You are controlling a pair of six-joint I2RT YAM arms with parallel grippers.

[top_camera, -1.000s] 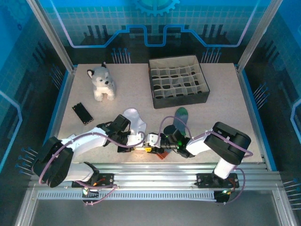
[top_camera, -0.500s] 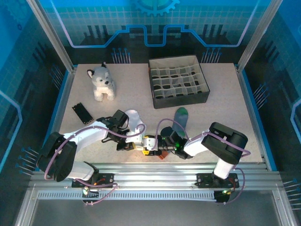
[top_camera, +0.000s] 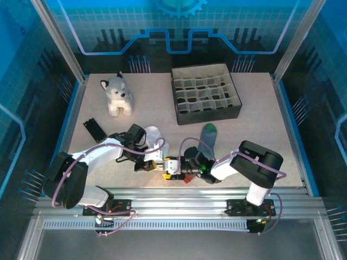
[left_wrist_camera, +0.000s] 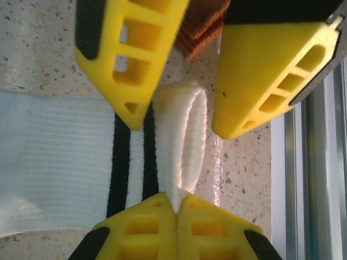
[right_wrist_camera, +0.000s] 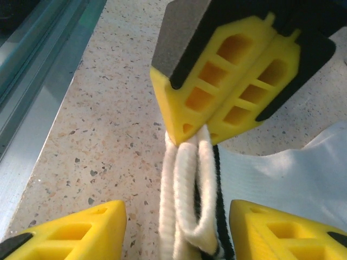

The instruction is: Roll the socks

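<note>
Left gripper [left_wrist_camera: 176,203] clamped on white sock [left_wrist_camera: 59,173] cuff; right gripper [right_wrist_camera: 174,216] half-open, straddling it

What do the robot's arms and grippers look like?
The left arm and right arm have white links, bulky black joints and thin lilac cables looping alongside. A small green light glows by the right wrist. The left gripper and right gripper each carry two wedge-shaped yellow fingers with ribbed cut-outs and black backing.
</note>
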